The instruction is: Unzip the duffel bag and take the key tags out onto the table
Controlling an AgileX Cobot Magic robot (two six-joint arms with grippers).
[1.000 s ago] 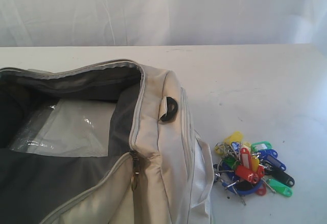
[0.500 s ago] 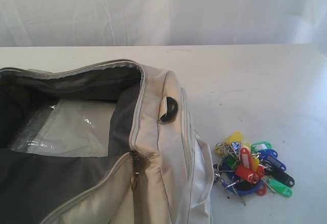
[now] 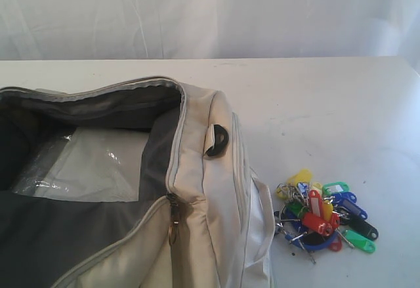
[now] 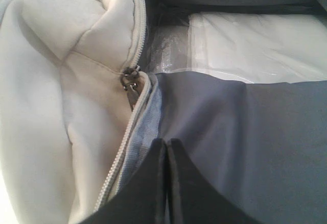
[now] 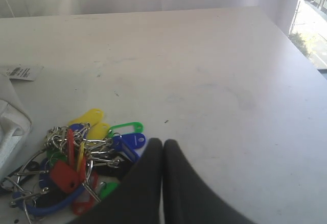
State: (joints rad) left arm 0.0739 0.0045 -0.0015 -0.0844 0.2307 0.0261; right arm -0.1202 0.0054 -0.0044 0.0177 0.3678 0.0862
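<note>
The cream duffel bag [image 3: 210, 189] lies unzipped on the left, dark grey lining and a clear plastic sheet [image 3: 92, 163] showing inside. The key tags [image 3: 325, 217] lie in a bunch on the white table [image 3: 315, 104], just right of the bag. Neither gripper shows in the exterior view. My left gripper [image 4: 167, 141] is shut on the bag's fabric, near the zipper slider [image 4: 129, 79]. Shut as well, my right gripper [image 5: 163, 143] hangs over the table beside the key tags [image 5: 76, 157], holding nothing.
A white curtain [image 3: 210, 12] hangs behind the table's far edge. A black D-ring [image 3: 216, 140] sits on the bag's end, with a white webbing handle [image 3: 259, 229] below it. A small paper label [image 5: 20, 72] lies on the table near the bag.
</note>
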